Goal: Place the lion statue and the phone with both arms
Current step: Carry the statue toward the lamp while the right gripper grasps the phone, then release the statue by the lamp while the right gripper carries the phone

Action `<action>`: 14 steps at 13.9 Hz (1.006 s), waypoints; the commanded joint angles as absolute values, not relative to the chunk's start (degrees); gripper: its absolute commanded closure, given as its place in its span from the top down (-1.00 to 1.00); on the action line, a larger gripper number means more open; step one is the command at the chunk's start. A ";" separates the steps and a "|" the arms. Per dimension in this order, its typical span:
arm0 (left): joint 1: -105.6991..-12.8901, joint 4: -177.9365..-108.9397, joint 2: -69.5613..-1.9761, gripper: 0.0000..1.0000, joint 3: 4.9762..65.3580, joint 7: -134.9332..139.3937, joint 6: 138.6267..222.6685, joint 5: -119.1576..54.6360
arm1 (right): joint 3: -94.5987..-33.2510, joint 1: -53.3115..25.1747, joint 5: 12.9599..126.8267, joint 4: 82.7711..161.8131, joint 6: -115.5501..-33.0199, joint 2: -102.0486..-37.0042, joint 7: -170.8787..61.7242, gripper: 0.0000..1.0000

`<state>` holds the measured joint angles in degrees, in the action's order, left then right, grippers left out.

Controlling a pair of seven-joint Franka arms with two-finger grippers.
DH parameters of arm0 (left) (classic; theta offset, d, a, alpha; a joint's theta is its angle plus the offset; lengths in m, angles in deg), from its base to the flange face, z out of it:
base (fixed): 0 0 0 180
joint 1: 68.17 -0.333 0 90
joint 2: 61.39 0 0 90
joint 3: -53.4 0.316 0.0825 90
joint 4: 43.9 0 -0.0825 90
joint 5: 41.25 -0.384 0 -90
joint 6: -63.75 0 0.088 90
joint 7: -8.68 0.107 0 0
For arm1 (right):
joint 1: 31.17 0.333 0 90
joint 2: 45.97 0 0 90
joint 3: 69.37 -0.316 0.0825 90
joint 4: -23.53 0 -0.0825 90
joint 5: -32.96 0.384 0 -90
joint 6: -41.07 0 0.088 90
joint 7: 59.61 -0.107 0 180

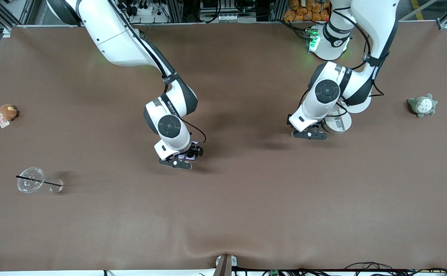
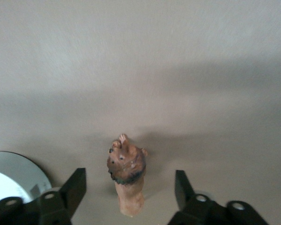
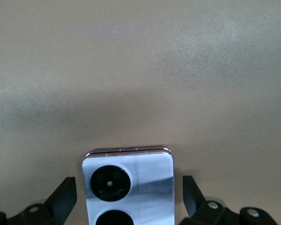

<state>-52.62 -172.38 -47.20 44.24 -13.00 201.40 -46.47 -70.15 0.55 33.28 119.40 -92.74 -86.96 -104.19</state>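
Left gripper (image 2: 129,187) stood wide open astride the lion statue (image 2: 127,176), untouched on the table (image 1: 246,214) beside the white stand (image 1: 338,123). Right gripper (image 3: 129,194) likewise open around the phone (image 3: 127,185), mid-table. Statue apparently placed; phone still to be grasped.

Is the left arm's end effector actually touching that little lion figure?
Apart. In the left wrist view the lion statue lies between the left end effector's open fingers, with bare table showing on both sides.
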 commanded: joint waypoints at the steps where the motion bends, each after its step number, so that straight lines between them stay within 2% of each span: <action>1: -53.31 -160.15 -47.16 1.00 44.00 -13.38 189.57 -46.88 | -69.46 1.26 32.08 118.81 -94.27 -88.33 -106.02 1.00; 3: -55.50 -151.08 -45.58 1.00 44.26 -13.29 183.04 -46.70 | -69.46 1.09 31.20 118.72 -94.98 -88.69 -106.02 1.00; 7: -57.96 -138.95 -45.31 1.00 44.35 -13.47 175.66 -45.48 | -69.37 1.00 29.81 118.72 -95.16 -88.78 -106.02 1.00; 9: -60.16 -131.91 -45.13 1.00 44.53 -13.64 170.21 -42.84 | -69.37 0.83 29.09 118.72 -95.07 -88.69 -106.02 -0.28; 10: -60.95 -129.10 -45.30 1.00 44.53 -13.56 166.44 -42.40 | -69.46 0.83 29.09 118.72 -95.07 -88.69 -106.02 -0.68; 11: -61.48 -126.63 -45.74 1.00 44.53 -13.82 163.45 -41.26 | -69.46 0.74 29.09 118.72 -94.90 -88.52 -106.02 -0.75; 14: -62.90 -123.01 -48.20 1.00 44.18 -13.38 157.80 -40.55 | -68.68 -0.14 29.09 118.72 -93.49 -86.59 -105.58 -0.75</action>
